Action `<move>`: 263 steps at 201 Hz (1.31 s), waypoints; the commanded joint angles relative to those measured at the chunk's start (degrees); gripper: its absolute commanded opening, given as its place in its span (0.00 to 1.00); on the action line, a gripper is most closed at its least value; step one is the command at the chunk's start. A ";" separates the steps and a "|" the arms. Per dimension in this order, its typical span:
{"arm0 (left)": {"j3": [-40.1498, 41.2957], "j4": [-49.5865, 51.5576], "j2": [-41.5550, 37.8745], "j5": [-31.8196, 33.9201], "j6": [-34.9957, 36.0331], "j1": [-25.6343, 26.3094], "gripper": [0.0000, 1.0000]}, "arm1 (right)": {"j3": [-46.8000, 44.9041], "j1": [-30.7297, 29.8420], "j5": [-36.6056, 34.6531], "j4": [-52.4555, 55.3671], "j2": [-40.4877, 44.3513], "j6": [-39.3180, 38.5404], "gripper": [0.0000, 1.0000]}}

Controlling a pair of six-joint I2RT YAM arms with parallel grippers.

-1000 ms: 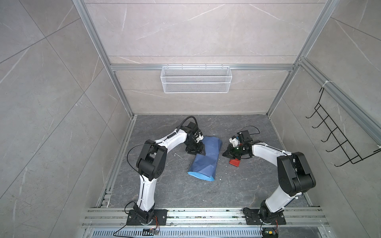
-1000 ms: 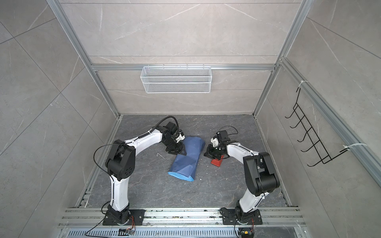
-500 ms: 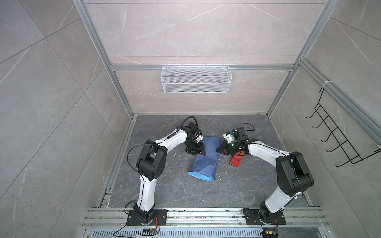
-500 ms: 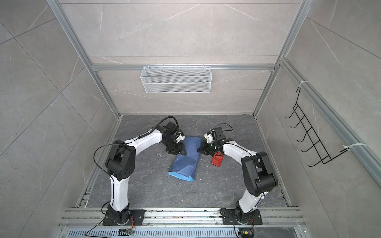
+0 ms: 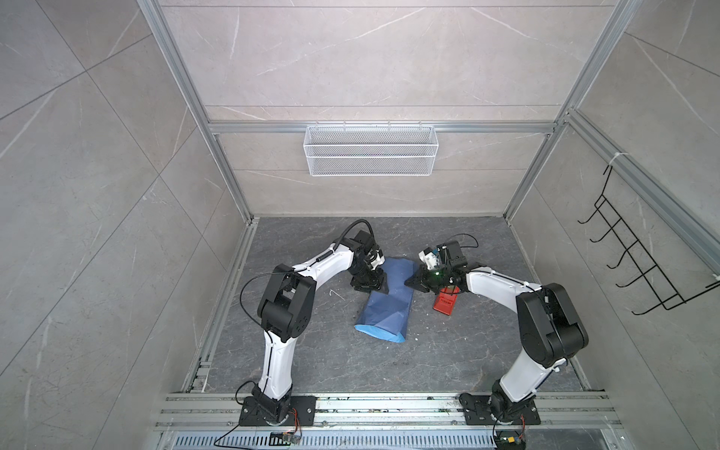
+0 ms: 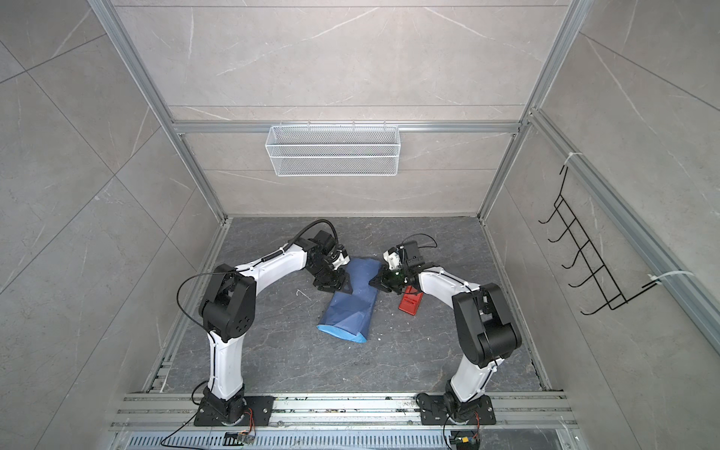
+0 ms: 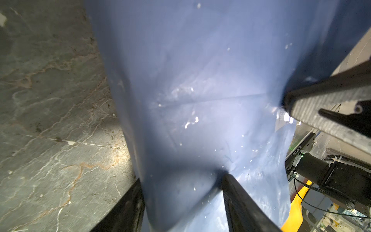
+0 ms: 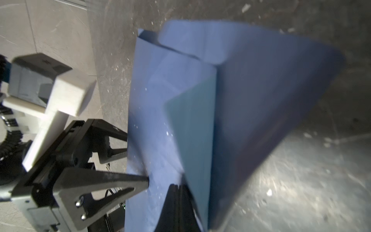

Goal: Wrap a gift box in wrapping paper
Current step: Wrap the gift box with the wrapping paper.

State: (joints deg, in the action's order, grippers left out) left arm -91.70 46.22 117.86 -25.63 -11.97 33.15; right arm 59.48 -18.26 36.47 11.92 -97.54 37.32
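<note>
gift box: out of sight in every view; only folded wrapping paper (image 5: 385, 300) shows there.
wrapping paper, wrist views: soft and smeared, running off the frame edges (image 7: 190, 80).
tape dispenser (image 5: 444, 304): far end hidden under the right arm.
right gripper (image 8: 177, 186): fingers cut by the frame edge; anything pinched is too blurred to tell.
white scrap (image 5: 336, 294): too small to name.
</note>
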 commanded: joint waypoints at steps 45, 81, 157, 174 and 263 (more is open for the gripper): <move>1.45 2.12 3.65 4.40 0.77 2.75 0.62 | -2.28 -0.11 -1.70 4.67 4.99 -1.68 0.01; 1.90 1.67 4.17 4.04 0.57 2.86 0.62 | -3.70 0.56 -3.70 3.19 0.58 -2.57 0.00; 2.27 1.73 2.48 4.59 0.91 2.89 0.62 | -1.67 0.77 -3.95 7.52 7.48 -2.57 0.00; 3.06 0.91 3.17 4.03 0.65 2.97 0.62 | -1.53 0.78 -4.96 7.94 7.23 -3.30 0.00; 1.74 1.71 3.54 4.23 0.74 3.06 0.62 | -2.23 0.63 -7.14 8.26 2.49 -3.62 0.01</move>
State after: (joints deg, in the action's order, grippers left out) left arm -91.79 46.22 117.78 -25.30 -11.97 33.34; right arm 56.75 -17.32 32.51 16.53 -94.70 34.94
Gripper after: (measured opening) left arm 0.622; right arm 0.047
